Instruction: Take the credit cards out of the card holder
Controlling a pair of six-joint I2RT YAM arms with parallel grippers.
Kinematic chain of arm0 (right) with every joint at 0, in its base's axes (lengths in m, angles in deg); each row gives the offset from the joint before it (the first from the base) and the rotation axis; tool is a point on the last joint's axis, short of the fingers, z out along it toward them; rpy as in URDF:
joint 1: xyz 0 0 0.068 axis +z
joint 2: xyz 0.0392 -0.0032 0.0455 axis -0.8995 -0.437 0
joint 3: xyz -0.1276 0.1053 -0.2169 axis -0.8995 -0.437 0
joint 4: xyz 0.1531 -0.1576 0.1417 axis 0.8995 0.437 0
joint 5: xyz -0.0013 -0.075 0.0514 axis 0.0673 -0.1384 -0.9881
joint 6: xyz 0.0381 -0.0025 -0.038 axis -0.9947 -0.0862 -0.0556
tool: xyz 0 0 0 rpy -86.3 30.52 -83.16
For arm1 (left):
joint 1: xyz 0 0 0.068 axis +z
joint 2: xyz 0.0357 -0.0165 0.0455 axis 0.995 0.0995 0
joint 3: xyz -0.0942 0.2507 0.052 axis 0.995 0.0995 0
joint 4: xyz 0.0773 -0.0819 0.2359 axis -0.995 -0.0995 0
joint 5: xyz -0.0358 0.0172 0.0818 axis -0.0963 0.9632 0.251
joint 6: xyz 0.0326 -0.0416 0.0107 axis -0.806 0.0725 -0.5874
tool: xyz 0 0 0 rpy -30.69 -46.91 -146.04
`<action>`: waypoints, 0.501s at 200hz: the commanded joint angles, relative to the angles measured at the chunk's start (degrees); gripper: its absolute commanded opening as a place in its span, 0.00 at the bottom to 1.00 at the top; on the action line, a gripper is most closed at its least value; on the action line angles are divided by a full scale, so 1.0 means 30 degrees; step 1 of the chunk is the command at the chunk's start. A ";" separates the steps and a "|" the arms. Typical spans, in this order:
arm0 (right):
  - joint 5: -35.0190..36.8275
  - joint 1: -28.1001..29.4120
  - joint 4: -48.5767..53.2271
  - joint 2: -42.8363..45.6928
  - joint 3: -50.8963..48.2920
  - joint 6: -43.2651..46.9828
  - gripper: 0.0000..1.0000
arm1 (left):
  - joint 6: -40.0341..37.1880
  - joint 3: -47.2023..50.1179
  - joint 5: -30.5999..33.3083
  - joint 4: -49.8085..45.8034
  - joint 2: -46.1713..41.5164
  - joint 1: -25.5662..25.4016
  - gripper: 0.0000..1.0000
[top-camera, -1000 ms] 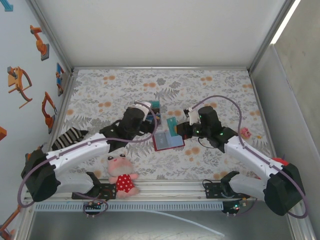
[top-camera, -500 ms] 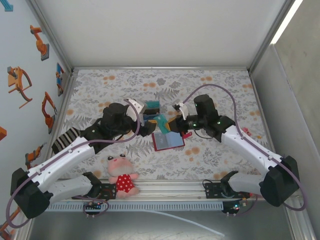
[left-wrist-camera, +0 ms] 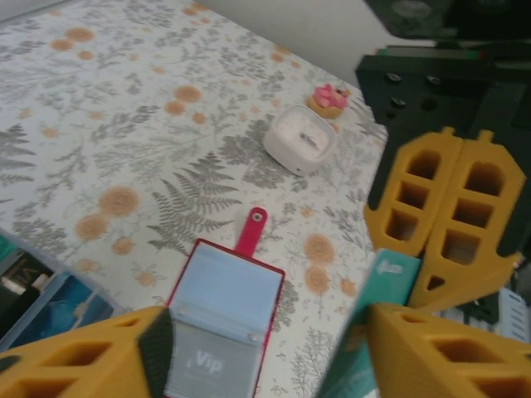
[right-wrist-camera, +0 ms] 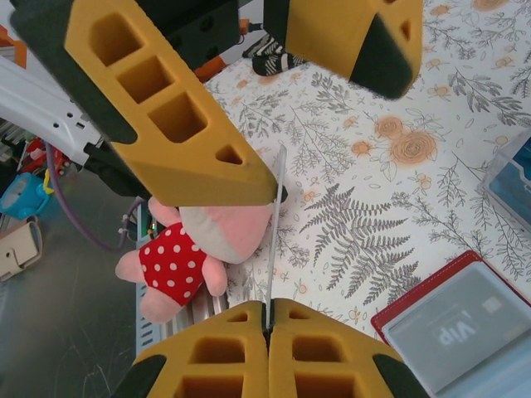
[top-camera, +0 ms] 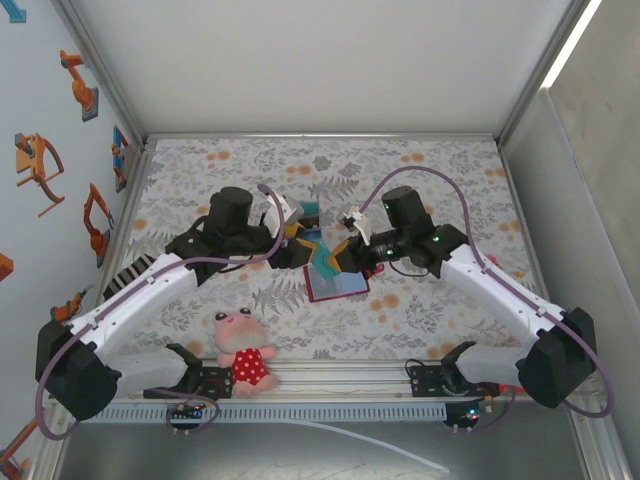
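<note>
The right gripper [right-wrist-camera: 268,317] has its jaws pressed together on one edge of a teal credit card [left-wrist-camera: 383,286], holding it on edge clear of the table. The left gripper [top-camera: 304,248] has its jaws spread, one finger on either side of the card's far end. One pad is just beside the card and the other is well apart from it.

In the top view, at 6 o'clock of the card, the card holder [left-wrist-camera: 235,286] lies open and flat on the flowered table [top-camera: 430,180]. The pocket farther from its closing tab holds a grey piece lettered "Vip". I cannot tell what the pale pocket by the tab contains.

At 11 o'clock of the holder, a pale box [right-wrist-camera: 495,170] holds something blue. A plush toy [top-camera: 243,352] lies at 8 o'clock.
</note>
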State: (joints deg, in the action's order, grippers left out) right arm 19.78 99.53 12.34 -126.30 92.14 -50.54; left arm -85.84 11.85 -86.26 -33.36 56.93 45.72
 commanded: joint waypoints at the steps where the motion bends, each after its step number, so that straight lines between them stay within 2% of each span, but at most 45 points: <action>1: -0.0997 0.0139 0.0613 -0.0080 0.0842 0.0871 0.01 | -0.0091 -0.0661 -0.2306 -0.0606 0.0358 0.0104 0.54; 33: -0.1067 0.0140 0.0734 -0.0271 0.1096 0.1195 0.01 | -0.0127 -0.0648 -0.3438 -0.0709 0.0586 0.0097 0.51; 46: -0.1205 0.0139 0.0634 -0.0375 0.1196 0.1228 0.01 | -0.0087 -0.0653 -0.3805 -0.0730 0.0695 0.0082 0.47; 58: -0.1366 0.0139 0.0517 -0.0472 0.1274 0.1263 0.01 | -0.0138 -0.0694 -0.4039 -0.0846 0.0828 0.0098 0.38; 72: -0.1358 0.0161 0.0388 -0.0488 0.1269 0.1316 0.01 | -0.0360 -0.0629 -0.4414 -0.0862 0.0807 0.0084 0.22; 89: -0.1108 0.0114 0.0194 -0.0459 0.1269 0.1168 0.08 | -0.0461 -0.0417 -0.4568 -0.0701 0.0590 0.0099 0.03; 100: -0.0775 0.0110 -0.0085 -0.0376 0.1226 0.0872 0.15 | -0.0227 -0.0117 -0.4531 -0.0281 0.0342 0.0112 0.00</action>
State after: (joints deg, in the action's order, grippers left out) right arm 18.71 99.47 13.70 -127.88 93.82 -48.14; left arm -86.19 11.36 -98.55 -35.42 58.90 45.70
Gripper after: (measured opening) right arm 0.089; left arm 0.038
